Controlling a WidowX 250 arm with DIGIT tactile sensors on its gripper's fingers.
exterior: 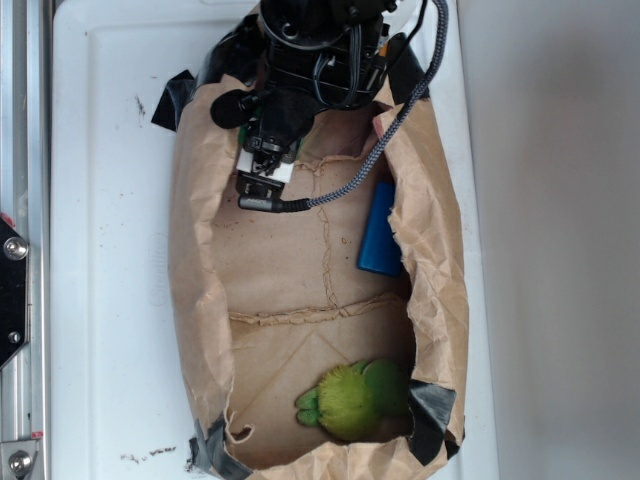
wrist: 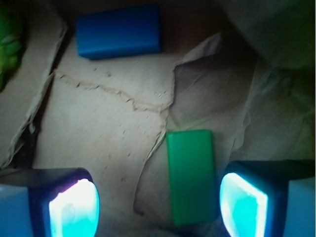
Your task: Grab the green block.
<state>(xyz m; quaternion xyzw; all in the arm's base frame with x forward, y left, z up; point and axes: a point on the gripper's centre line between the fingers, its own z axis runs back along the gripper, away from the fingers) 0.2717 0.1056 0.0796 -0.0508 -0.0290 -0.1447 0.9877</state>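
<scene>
The gripper is held with jaws spread above the paper bag's floor near its end wall, so that the green block, lying flat nearer one finger, can be straddled.

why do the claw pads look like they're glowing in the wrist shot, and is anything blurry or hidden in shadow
Wrist view: the claw pads are blown out to cyan-white glare and soft, being so near the lens; the green block between them is fairly sharp, the blue block slightly soft, the paper bag wall dim. Exterior view: even light, but the arm covers the green block; the plush toy is clearly visible.
</scene>
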